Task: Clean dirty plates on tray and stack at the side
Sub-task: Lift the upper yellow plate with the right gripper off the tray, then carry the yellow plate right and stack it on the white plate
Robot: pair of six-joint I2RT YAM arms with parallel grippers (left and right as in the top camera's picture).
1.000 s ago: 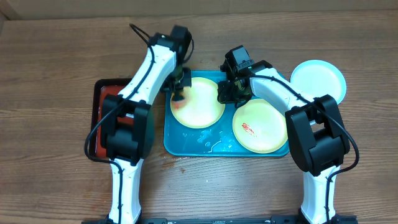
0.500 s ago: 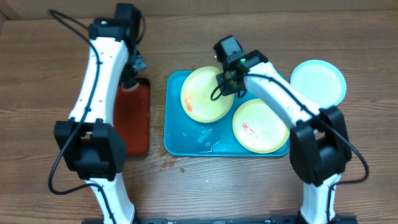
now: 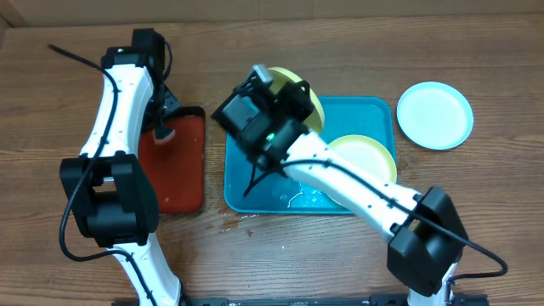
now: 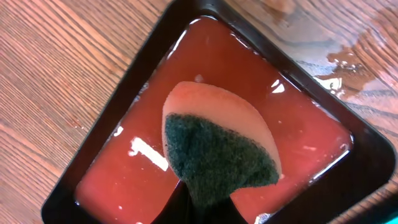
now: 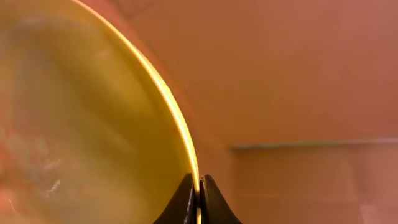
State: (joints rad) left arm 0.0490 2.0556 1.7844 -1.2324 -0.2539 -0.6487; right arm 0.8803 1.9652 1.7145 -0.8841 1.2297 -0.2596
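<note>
Pale yellow-green round plastic plate (image 5: 93, 112): light, stiff, probably slippery when wet, so my right claw (image 5: 199, 186) is pinched tight on its thin rim. My left claw (image 4: 199, 202) clamps a soft green-backed sponge (image 4: 217, 149).

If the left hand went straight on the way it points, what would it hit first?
Probably the wet floor of the dark red tray; the sponge in the left hand would touch first.

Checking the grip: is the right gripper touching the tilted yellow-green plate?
Touching. The right wrist view shows the right gripper clamping the yellow-green plate by its rim.
</note>
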